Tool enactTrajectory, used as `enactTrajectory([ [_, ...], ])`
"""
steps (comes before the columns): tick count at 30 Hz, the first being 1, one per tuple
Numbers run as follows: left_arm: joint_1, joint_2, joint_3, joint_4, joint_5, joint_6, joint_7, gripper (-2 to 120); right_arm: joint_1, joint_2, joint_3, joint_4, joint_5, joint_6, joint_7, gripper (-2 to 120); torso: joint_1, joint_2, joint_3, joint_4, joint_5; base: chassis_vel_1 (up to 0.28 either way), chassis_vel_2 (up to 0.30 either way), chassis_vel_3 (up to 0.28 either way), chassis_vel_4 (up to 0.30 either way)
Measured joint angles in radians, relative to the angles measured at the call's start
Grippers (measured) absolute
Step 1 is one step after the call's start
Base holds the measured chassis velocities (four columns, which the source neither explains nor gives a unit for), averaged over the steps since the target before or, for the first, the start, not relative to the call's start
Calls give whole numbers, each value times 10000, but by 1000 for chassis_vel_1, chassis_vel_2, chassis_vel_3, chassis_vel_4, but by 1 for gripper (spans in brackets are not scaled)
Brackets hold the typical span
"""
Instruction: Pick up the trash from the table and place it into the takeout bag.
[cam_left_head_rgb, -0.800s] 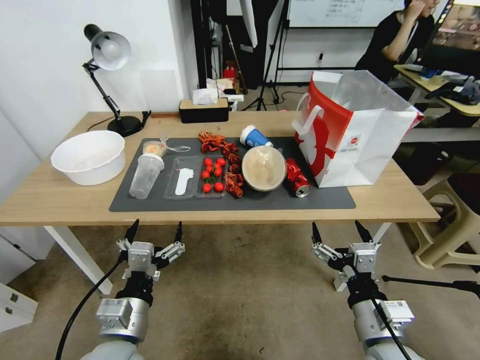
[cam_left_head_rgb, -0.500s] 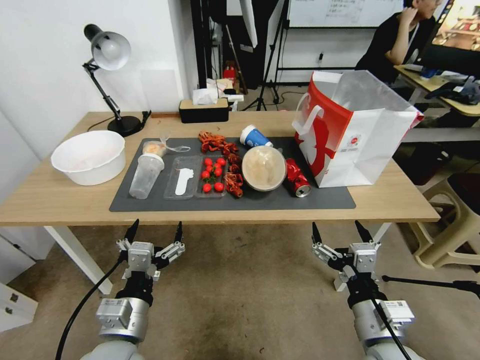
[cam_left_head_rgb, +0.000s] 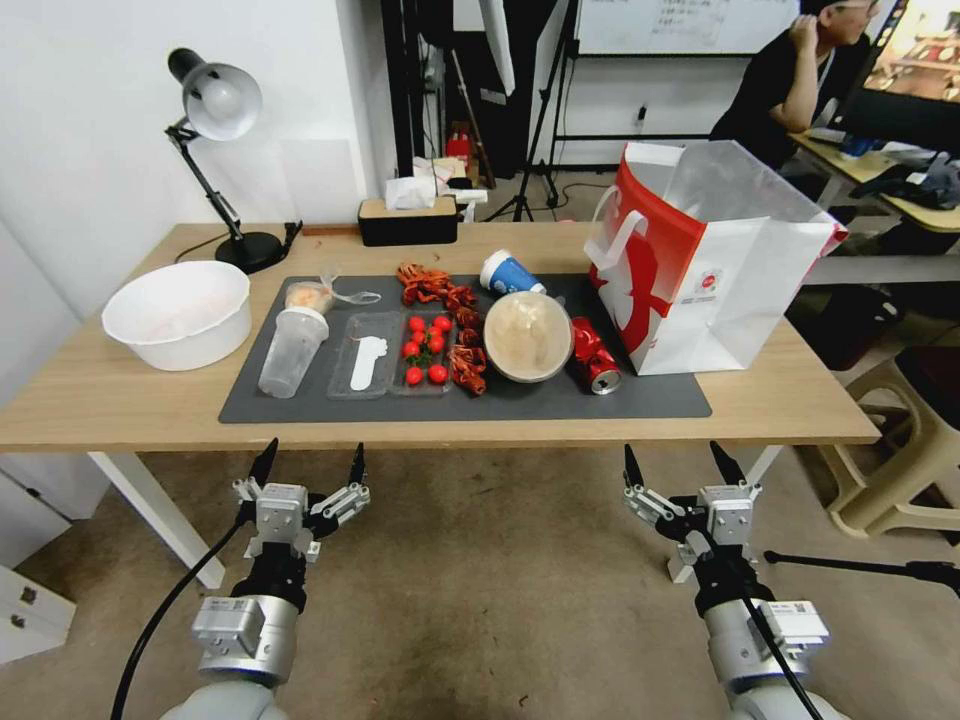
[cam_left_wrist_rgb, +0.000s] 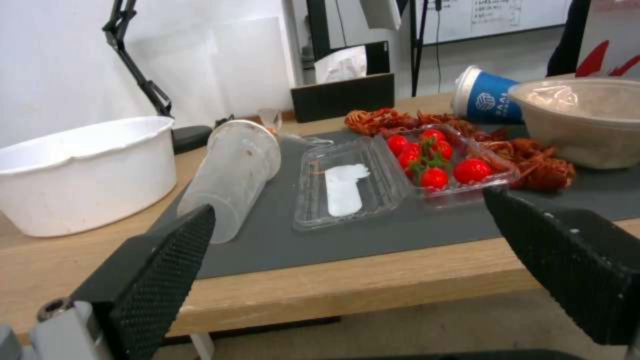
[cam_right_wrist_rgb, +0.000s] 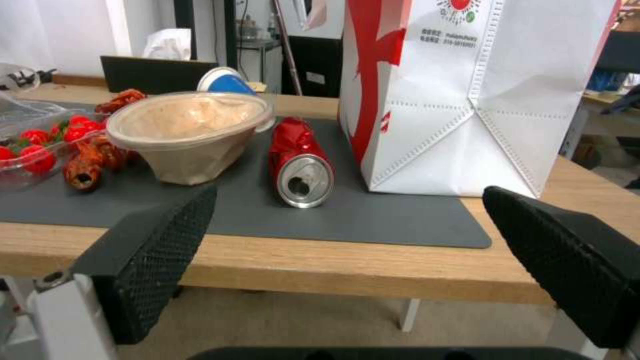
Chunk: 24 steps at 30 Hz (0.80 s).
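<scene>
Tabletop (cam_left_head_rgb: 120, 400) carries a grey mat (cam_left_head_rgb: 650, 395) with all trash on it, nothing bagged yet; takeout bag (cam_left_head_rgb: 730, 290) stands open at the mat's right end; crushed can (cam_left_head_rgb: 597, 362) lies just beside the bag, lidded bowl (cam_left_head_rgb: 527, 335) touching the can's other side. Left gripper (cam_left_head_rgb: 308, 465) and right gripper (cam_left_head_rgb: 677, 465) hang in front of the table edge, jaws spread, empty. Suggest right arm takes the can first: pinch across its body, lift clear of the bowl, then over the bag's rim.

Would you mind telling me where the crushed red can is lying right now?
In the head view the red can lies on its side on the grey mat, toward the table's right, between the beige bowl and the white takeout bag.
</scene>
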<state>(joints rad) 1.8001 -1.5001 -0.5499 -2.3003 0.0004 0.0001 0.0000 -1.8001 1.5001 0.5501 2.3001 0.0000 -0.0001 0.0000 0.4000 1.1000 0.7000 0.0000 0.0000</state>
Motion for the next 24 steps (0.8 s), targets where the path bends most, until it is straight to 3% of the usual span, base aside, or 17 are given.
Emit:
enactTrajectory([
  [6, 13, 74, 57, -90, -197, 151, -247, 100, -20, -28, -3, 98, 17, -222, -60, 100, 0, 0, 0, 0, 0, 0, 0, 0, 0],
  [10, 81, 464, 383, -749, -1214, 1032, -1534, 100, -165, -211, -46, 828, 134, -1633, -511, 100, 0, 0, 0, 0, -1, 0, 0, 0, 0],
  [15, 122, 701, 575, -1132, -1841, 1555, -2305, 100, -239, -337, -65, 1242, 238, -2485, -790, 100, 0, 0, 0, 0, 0, 0, 0, 0, 0],
  [17, 171, 903, 743, -1479, -2372, 1967, -2955, 100, -285, -494, -71, 1605, 384, -3204, -1048, 100, 0, 0, 0, 1, -2, 0, 0, 0, 0],
  [24, 343, 1365, 1135, -2035, -3539, 2846, -4462, 100, -321, -544, -71, 1679, 426, -3371, -1117, 100, 0, 0, 1, 0, -2, 0, 0, 0, 0],
])
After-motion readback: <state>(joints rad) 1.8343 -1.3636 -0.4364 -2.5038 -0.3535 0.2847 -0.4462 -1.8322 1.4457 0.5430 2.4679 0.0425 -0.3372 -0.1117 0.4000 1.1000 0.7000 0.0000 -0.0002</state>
